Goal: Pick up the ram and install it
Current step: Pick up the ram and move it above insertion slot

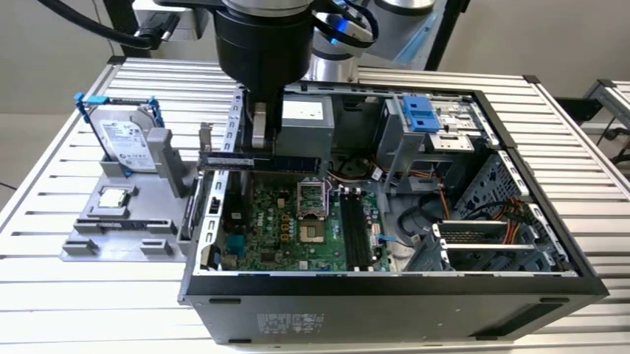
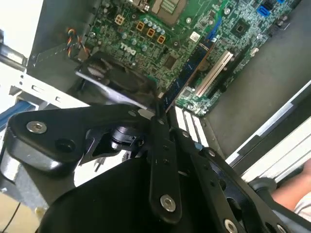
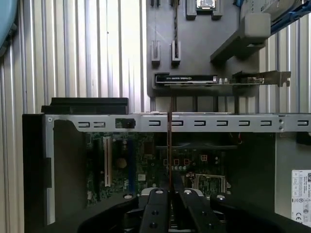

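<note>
My gripper (image 1: 259, 150) is shut on the ram (image 1: 293, 163), a thin dark stick held level above the green motherboard (image 1: 280, 225) inside the open computer case (image 1: 394, 285). One end of the stick reaches over the case wall at the exterior view's left. The stick lies crosswise to the long black slots (image 1: 355, 221), which are further toward the exterior view's right. In the first wrist view the ram (image 3: 169, 150) shows edge-on, rising from between the fingers (image 3: 156, 211). In the second wrist view the ram (image 2: 192, 68) is a bluish strip over the board.
Left of the case in the exterior view, a grey fixture (image 1: 74, 247) holds a hard drive in a blue frame (image 1: 123, 140) and a small square processor chip (image 1: 113, 198). An expansion card (image 3: 187, 79) stands by the case wall. Drive bays and cables (image 1: 443, 199) crowd the case's right half.
</note>
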Motion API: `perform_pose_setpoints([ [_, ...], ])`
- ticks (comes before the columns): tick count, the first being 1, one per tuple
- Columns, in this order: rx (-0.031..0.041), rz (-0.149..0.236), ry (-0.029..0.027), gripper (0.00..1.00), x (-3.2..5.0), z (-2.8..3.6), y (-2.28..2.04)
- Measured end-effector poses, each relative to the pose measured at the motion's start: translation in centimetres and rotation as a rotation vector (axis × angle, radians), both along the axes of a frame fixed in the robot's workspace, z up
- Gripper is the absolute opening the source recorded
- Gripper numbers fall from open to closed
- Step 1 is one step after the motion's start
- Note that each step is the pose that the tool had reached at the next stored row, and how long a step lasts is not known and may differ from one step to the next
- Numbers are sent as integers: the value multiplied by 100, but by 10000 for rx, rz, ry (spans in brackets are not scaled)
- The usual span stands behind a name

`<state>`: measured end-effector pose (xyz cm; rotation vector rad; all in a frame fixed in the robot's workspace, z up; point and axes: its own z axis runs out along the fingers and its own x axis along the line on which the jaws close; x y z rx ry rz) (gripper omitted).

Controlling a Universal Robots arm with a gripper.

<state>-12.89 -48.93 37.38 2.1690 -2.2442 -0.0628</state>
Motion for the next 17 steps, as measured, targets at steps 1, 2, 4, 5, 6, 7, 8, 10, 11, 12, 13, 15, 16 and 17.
perform_pose_setpoints([
  [1,0,0,2,0,27,0,0],
  [2,0,1,4,0,56,0,0],
  [4,0,1,8,0,108,0,0],
  [5,0,2,16,0,221,0,0],
  [6,0,2,21,0,295,0,0],
  [7,0,3,23,0,321,0,0],
  [8,0,3,24,0,347,0,0],
  [10,0,4,27,0,399,0,0],
  [11,0,4,29,0,425,0,0],
  [12,0,4,31,0,451,0,0],
  [13,0,5,33,0,478,0,0],
  [15,0,5,36,0,530,0,0],
  [16,0,6,38,0,555,0,0],
  [17,0,6,39,0,580,0,0],
])
